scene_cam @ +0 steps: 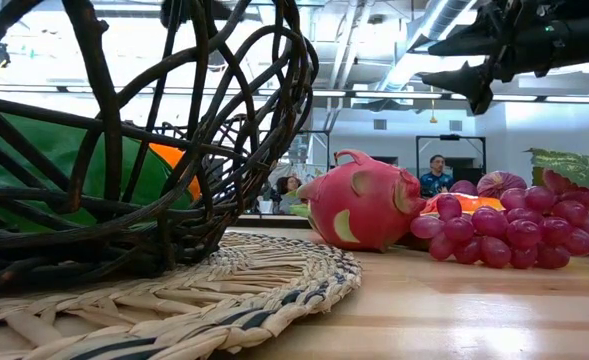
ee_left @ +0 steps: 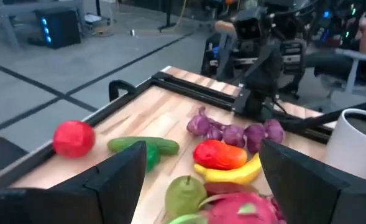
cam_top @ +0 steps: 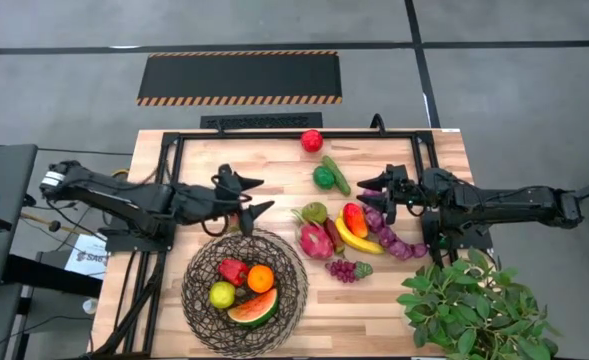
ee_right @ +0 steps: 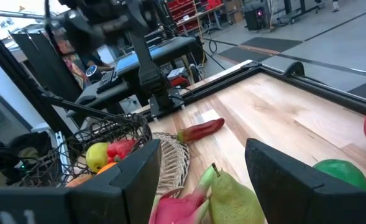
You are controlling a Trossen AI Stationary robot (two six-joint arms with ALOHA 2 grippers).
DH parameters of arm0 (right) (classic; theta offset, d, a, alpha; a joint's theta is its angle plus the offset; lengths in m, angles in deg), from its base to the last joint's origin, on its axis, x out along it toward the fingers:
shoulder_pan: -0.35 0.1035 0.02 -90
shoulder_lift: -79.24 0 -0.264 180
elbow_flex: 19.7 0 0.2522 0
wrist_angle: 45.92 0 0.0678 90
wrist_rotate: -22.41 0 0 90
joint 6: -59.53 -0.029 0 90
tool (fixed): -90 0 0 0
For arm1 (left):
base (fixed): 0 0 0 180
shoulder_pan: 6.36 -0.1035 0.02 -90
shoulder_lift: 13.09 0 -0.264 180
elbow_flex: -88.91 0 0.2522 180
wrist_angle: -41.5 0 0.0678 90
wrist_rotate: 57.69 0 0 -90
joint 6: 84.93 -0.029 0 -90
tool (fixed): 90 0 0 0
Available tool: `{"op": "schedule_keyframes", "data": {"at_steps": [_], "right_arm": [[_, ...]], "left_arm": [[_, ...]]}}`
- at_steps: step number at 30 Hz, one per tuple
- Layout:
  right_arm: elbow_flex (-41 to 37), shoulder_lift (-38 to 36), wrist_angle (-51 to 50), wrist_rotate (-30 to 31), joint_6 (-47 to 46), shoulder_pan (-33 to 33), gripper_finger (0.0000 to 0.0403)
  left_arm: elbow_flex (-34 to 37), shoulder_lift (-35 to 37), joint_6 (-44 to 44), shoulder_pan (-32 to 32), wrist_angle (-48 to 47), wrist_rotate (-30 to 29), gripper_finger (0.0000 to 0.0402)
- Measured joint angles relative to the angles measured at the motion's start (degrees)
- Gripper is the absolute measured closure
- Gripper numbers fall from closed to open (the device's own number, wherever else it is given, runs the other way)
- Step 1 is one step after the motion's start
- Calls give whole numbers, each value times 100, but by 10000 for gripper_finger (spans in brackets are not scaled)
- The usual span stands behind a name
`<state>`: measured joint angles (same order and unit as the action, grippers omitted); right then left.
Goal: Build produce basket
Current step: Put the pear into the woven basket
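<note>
The dark woven wire basket point(cam_top: 199, 262) stands on a straw mat point(scene_cam: 274, 275) at the table's near left. It holds a red pepper point(cam_top: 233, 270), an orange point(cam_top: 261, 278), a yellow-green fruit point(cam_top: 222, 295) and a watermelon slice point(cam_top: 254, 308). On the table to its right lie a dragonfruit point(cam_top: 316, 241), pear point(cam_top: 316, 211), banana point(cam_top: 362, 243), grapes point(cam_top: 345, 268), cucumber point(cam_top: 337, 176) and red apple point(cam_top: 312, 140). My left gripper point(cam_top: 255, 196) hovers open beyond the basket's far rim. My right gripper point(cam_top: 378, 194) hovers open above the produce pile's far side.
A leafy green plant point(cam_top: 474, 305) fills the table's near right corner. A black frame point(cam_top: 274, 135) runs along the far edge and down both sides. A string of purple bulbs point(cam_top: 394, 238) lies by the banana, and a red chili point(ee_right: 200, 130) near the mat.
</note>
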<state>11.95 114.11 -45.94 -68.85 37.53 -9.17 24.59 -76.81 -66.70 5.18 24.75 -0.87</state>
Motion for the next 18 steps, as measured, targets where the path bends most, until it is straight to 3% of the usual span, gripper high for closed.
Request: {"op": "schedule_keyframes", "data": {"at_steps": [7, 13, 18], "right_arm": [[-2, 55, -18, 0, 0, 0, 148], [-4, 313, -49, -1, 0, 2, 148], [-4, 573, -46, -2, -2, 2, 148]], "left_arm": [[1272, -261, 20, -569, 2358, 315, 104], [1214, -1268, -24, -1067, 3347, 959, 104], [701, -2318, -200, -1166, 3411, 1085, 104]]}}
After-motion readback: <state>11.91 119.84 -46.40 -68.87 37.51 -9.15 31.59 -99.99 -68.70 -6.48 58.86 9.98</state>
